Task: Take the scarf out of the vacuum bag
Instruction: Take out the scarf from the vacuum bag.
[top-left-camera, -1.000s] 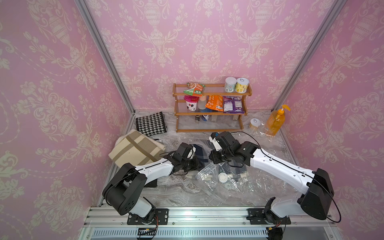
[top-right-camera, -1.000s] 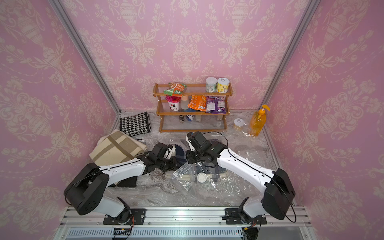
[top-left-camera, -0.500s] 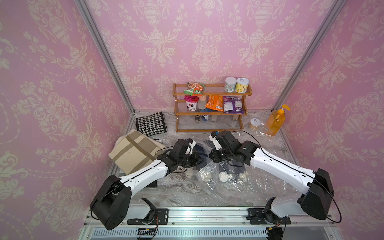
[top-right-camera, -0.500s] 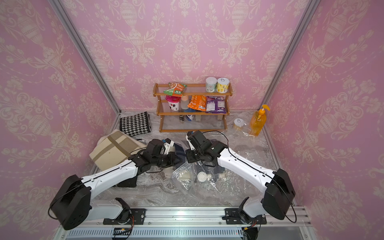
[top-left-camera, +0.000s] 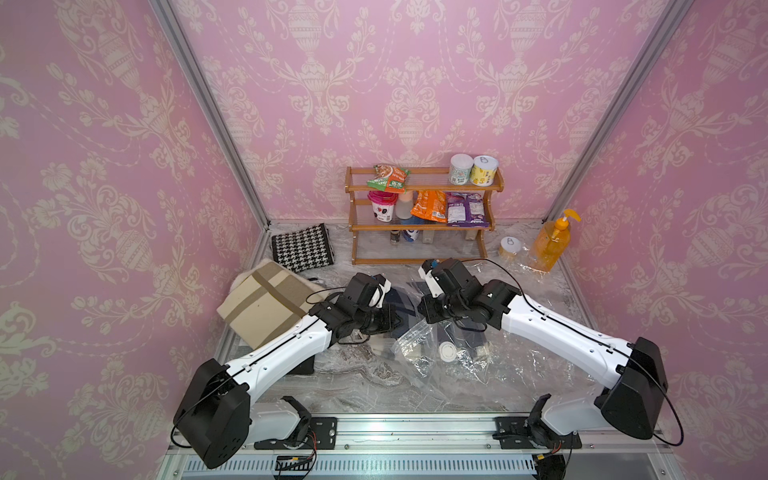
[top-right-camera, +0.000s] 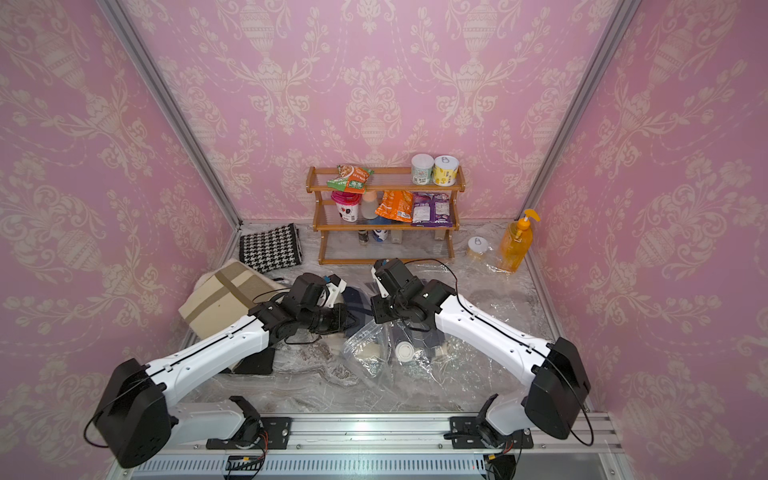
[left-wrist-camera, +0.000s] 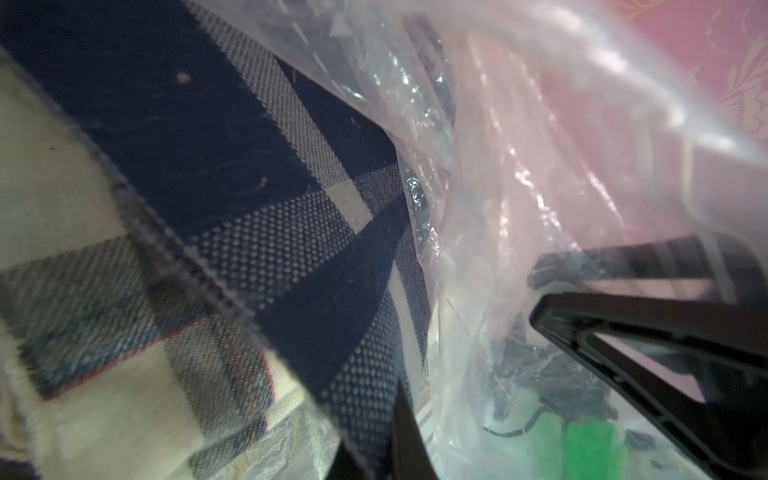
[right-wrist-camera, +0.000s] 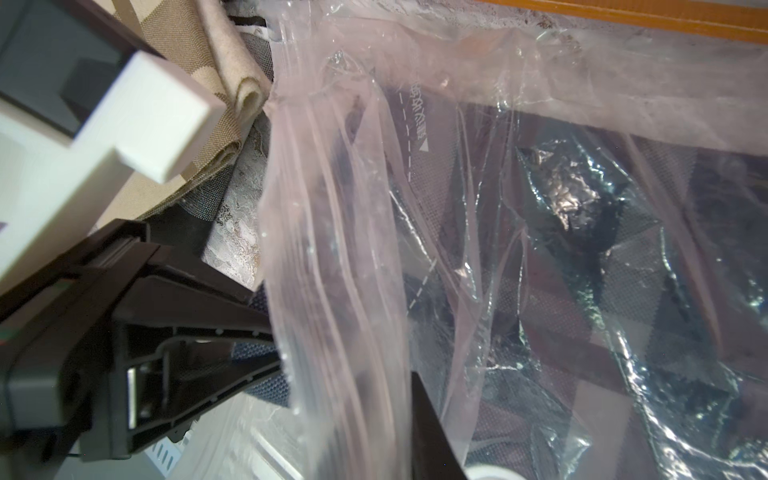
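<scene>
The left arm has stretched out and its shoulder end has swung outward and lower. Its tool has risen, and the right arm has hardly shifted.

The left tool (top-left-camera: 394, 322) is pressed together. In the right wrist view navy weave shows between its fingers (right-wrist-camera: 249, 322), so it appears to pinch the scarf (left-wrist-camera: 249, 187).

The scarf, a navy and cream check, lies partly out of the bag (top-left-camera: 469, 368). Some of it is bare beside the left tool, and the rest shows dark through the film toward the white cap (top-left-camera: 448, 352). Its length seems to run from the left tool in under the right wrist.

The right tool (top-left-camera: 423, 316) is just beside the left one, with only a narrow gap between its jaws. A bunched fold of film runs down to its one visible finger, which reads as a pinch on the bag's mouth edge, though I cannot see the contact itself.

The bag spreads over the counter (top-left-camera: 374, 388) on the right arm's side. The coming move likely turns on pulling the two apart: the left arm draws the scarf toward its own side while the right arm holds the film back.
</scene>
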